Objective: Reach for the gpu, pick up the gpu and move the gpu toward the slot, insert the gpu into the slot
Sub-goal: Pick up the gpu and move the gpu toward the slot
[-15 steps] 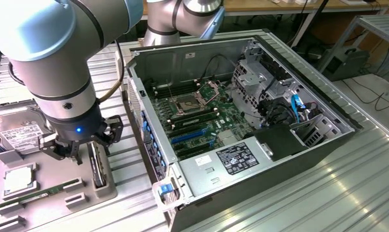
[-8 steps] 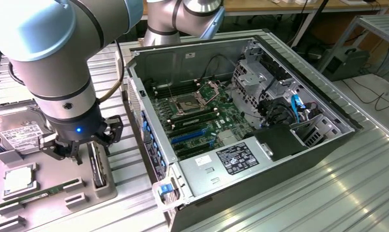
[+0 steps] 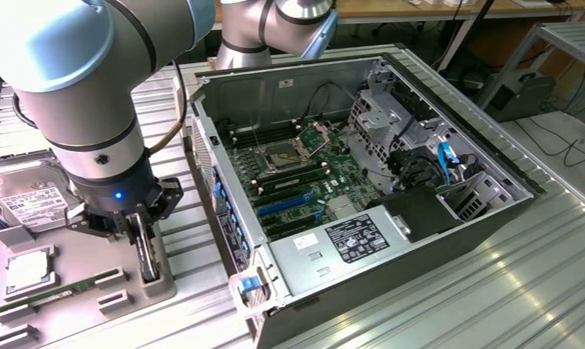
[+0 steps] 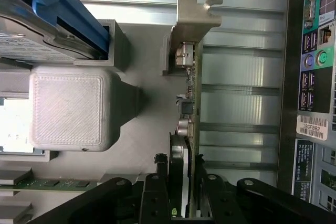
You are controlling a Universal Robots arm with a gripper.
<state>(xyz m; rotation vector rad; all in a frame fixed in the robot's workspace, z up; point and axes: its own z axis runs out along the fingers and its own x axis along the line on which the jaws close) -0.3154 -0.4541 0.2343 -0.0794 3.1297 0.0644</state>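
Gripper (image 4: 182, 195) apparently clamping one gpu (image 4: 189, 40), upright in one gray holder (image 4: 136, 145)

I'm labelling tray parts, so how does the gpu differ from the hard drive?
The gpu stands on edge in a gray holder; the hard drive lies flat, white label up. The gpu is a thin card with a metal bracket; the hard drive is a boxy silver block. The gripper is at the gpu, apart from the hard drive. Both sit on the gray tray beside the computer case.

Ribbed metal tabletop (image 3: 467, 291), wooden desk (image 3: 419, 9) behind
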